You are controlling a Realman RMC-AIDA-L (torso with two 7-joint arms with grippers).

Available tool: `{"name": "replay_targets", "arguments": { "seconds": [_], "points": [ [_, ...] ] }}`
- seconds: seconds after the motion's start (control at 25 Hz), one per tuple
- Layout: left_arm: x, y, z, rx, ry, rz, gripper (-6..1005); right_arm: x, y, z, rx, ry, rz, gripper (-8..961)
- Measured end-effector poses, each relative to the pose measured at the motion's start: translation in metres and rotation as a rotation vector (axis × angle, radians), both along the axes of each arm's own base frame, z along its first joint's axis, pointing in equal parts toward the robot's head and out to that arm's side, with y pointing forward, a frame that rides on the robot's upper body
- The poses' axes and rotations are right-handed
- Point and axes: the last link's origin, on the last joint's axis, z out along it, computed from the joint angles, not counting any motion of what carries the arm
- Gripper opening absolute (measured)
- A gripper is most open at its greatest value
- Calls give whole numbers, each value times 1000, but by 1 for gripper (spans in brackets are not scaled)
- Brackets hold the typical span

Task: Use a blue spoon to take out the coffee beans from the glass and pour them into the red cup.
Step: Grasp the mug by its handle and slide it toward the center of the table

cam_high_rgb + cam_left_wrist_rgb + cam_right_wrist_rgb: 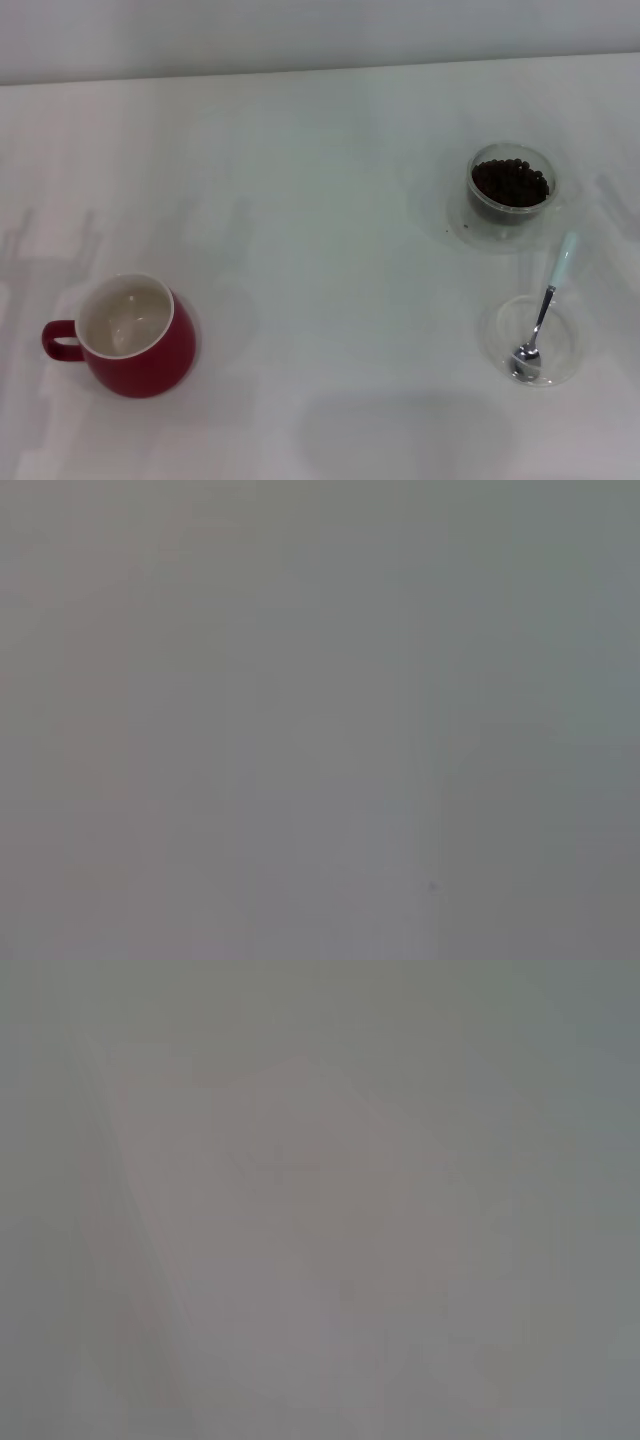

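Observation:
In the head view the red cup [135,338] stands at the near left of the white table, its handle pointing left and its white inside bare. The glass [511,186] sits at the far right, holding a heap of dark coffee beans [510,182]. Nearer, the blue spoon [544,310] rests with its metal bowl in a flat clear dish [500,325] and its pale blue handle pointing toward the glass. Neither gripper shows in any view; both wrist views show only blank grey surface.
The white table [320,250] runs to a pale wall along the far edge. Faint shadows lie on the table at far left and far right.

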Motion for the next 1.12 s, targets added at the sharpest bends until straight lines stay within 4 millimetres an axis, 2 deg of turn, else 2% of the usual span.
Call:
{"name": "replay_targets", "arguments": {
  "seconds": [0.36,0.6,0.92,1.0,1.12],
  "points": [
    [3,3,-5,-26,17,-11,805,5,2,4,-12,12,-29,766],
    [3,8,-8,-45,27,3,882,1,4,-7,-51,-22,-12,765],
    [1,5,-10,-61,26,9,881,-5,-5,-17,-149,-30,49,765],
    [-4,-5,-10,-62,27,16,880,-4,-8,-17,-157,-17,46,765],
    [-8,-9,-9,-62,29,26,880,-3,-9,-12,-160,3,48,766]
  ]
}}
